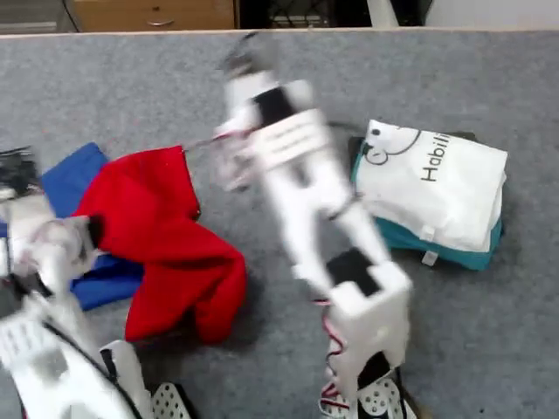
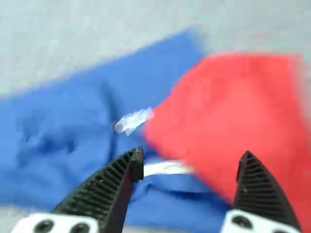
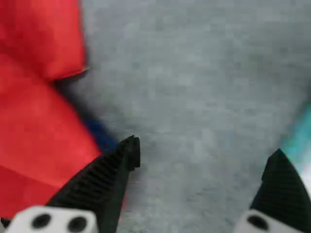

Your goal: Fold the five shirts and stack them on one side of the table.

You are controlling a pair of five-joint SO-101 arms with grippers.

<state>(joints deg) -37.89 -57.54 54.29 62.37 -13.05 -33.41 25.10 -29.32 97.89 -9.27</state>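
My left gripper (image 2: 192, 154) stood wide apart above the blue shirt, by the edge of the red shirt (image 2: 243, 111) overlapping it. My right gripper (image 3: 206, 147), likewise wide, stood above the table (image 3: 194, 73) beside the red shirt.

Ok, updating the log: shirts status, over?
Left gripper open over blue shirt, right gripper open beside red shirt. Red shirt crumpled atop blue. Folded stack apart.

red shirt (image 1: 166, 236), blue shirt (image 1: 79, 170), white shirt (image 1: 445, 192) w/ blk print, teal shirt (image 1: 454, 253), grey table (image 1: 489, 349)
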